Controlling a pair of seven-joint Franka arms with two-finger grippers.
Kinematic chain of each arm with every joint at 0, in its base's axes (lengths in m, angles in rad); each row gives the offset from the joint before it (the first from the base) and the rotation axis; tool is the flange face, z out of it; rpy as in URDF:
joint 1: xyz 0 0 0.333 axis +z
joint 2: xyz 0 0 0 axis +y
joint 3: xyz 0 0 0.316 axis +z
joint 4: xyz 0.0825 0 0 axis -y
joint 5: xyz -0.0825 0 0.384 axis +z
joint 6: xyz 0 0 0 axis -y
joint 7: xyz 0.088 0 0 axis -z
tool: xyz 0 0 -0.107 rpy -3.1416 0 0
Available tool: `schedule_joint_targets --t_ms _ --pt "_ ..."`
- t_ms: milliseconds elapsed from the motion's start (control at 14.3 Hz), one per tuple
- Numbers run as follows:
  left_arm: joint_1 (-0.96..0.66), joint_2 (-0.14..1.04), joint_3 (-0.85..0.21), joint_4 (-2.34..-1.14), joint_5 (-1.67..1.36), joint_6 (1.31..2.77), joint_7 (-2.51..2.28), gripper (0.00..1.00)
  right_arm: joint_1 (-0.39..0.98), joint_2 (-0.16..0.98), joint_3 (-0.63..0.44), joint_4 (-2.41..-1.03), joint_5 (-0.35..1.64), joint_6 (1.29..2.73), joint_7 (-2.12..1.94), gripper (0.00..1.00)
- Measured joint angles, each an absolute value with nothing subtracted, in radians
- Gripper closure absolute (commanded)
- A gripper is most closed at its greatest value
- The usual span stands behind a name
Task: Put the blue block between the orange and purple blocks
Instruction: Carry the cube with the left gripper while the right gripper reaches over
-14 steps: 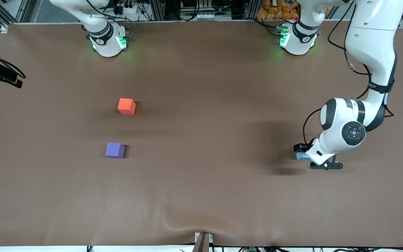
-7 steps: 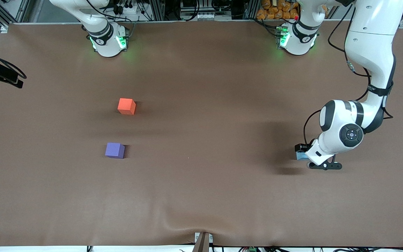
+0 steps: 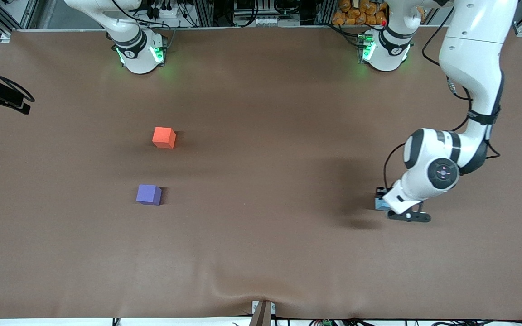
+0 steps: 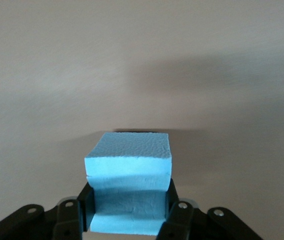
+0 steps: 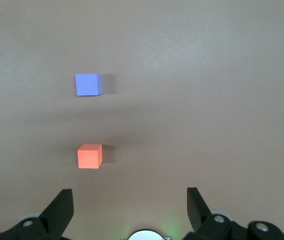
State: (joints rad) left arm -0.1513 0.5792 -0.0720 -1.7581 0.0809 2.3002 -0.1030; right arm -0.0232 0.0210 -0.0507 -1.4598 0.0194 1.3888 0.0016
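Brown table (image 3: 261, 253): my left gripper (image 4: 126, 212) clamps the blue block (image 4: 129, 170) for carrying toward the orange block (image 3: 164, 137) and purple block (image 3: 148, 194); my right gripper (image 5: 129, 205) waits, spread.

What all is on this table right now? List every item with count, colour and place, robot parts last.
blue block: one, light sky-blue, clamped in the left claw over the table's left-arm end.
orange block: one, orange-red, on the table toward the right arm's end, farther from the front camera than the purple block.
purple block: one, violet-purple, on the table nearer to the front camera, apart from the orange one.
table: one, brown cover.
left claw: one, black fingers shut on the blue block.
right claw: one, black fingers open, up high over the orange and purple blocks, waiting.
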Motion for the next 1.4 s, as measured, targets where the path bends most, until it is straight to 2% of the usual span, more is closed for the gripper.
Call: schedule_joint_targets --t_ms 349,558,1047,1116,1186,1395 --pt "-0.375 0.581 -0.093 -1.656 0.067 2.261 -0.247 1.00 -0.018 0.032 -0.049 -1.459 0.020 1.400 0.001 0.00" --pt "-0.514 0.611 -0.093 -1.590 0.038 2.256 -0.301 1.00 0.021 0.070 -0.046 -1.460 0.023 1.505 0.001 0.00" --pt "-0.754 0.820 -0.090 -1.376 0.024 2.256 -0.353 1.00 0.170 0.285 -0.041 -1.461 0.030 1.596 0.013 0.00" --pt "-0.776 0.840 -0.089 -1.359 0.022 2.256 -0.357 0.95 0.186 0.316 -0.041 -1.461 0.035 1.629 0.014 0.00" --pt "-0.793 0.854 -0.089 -1.346 0.021 2.257 -0.364 0.01 0.199 0.345 -0.041 -1.461 0.043 1.656 0.014 0.00" --pt "-0.810 0.863 -0.088 -1.327 0.021 2.257 -0.378 0.00 0.215 0.431 -0.041 -1.461 0.111 1.707 0.015 0.00"
